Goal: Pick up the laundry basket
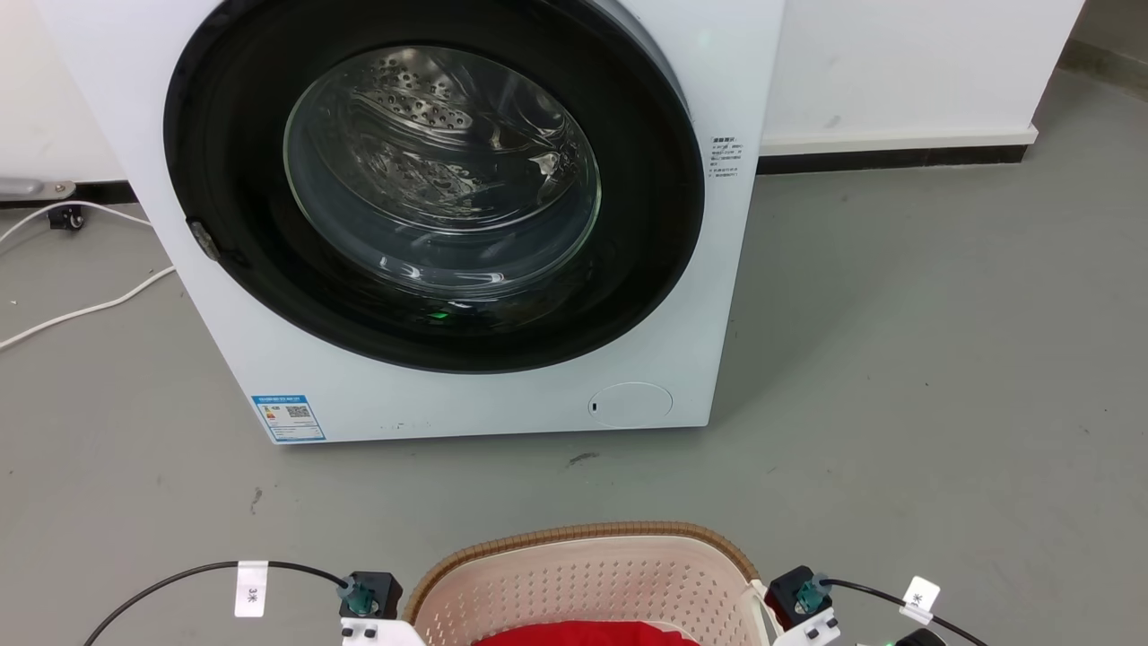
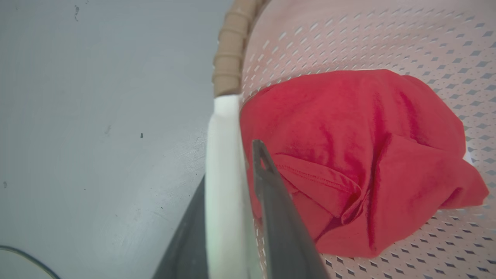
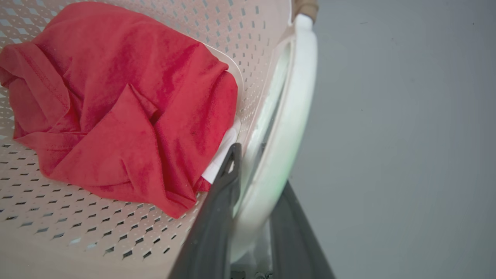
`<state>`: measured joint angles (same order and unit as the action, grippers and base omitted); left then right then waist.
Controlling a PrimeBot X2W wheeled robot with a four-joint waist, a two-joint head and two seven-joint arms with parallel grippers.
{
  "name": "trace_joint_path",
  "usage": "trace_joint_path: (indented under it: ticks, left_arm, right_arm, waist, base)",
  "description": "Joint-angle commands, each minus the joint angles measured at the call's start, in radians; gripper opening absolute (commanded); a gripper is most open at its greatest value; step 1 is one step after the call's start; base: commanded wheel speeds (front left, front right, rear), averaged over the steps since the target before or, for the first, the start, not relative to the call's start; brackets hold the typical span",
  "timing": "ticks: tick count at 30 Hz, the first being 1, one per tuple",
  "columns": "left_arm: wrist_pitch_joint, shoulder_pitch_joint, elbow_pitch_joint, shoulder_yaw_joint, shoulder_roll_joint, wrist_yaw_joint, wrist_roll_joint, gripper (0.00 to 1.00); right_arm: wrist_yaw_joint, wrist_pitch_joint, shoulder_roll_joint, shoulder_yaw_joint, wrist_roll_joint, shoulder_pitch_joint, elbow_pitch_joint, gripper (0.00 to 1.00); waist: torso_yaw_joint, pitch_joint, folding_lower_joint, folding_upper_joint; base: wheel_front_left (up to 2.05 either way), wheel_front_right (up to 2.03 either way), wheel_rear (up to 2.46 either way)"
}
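Laundry basket [image 1: 587,538] at bottom centre of head frame, well apart from washing machine [image 1: 448,224] at upper left. My left claw [image 2: 228,170] clamped on basket's white left handle [image 2: 223,128], bottom centre of frame: 1 finger inside basket, 1 outside. My right claw [image 3: 263,170] clamped same way on white right handle [image 3: 298,89]. Red cloth [image 2: 360,155] lies crumpled inside basket. Cannot tell whether basket touches grey floor [image 1: 897,359].

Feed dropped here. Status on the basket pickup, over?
Left gripper clamped on left handle, right gripper on right handle. Basket holds red cloth; lifted or not, cannot tell. Washer ahead, apart from basket.
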<state>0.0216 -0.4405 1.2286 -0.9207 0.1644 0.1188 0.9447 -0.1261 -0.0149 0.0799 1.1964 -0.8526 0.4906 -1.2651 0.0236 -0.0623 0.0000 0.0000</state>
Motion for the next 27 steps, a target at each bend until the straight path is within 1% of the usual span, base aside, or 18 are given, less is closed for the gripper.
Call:
trace_joint_path:
  ticks: [1, 27]
  left_arm:
    - [-0.007, -0.014, -0.012, -0.010, -0.015, 0.021, 0.000, 0.00]
    - [-0.023, -0.021, 0.001, -0.074, -0.008, 0.021, 0.069, 0.00]
  right_arm:
    - [-0.008, 0.008, -0.009, 0.007, -0.001, 0.013, 0.004, 0.00]
    - [-0.008, 0.013, -0.011, 0.052, -0.046, 0.015, -0.004, 0.00]
  waist:
    - [0.000, 0.000, 0.0000, 0.0000]
    - [0.004, -0.001, 0.0000, 0.0000]
  base:
    - [0.00, 0.00, 0.00]
    - [0.00, 0.00, 0.00]
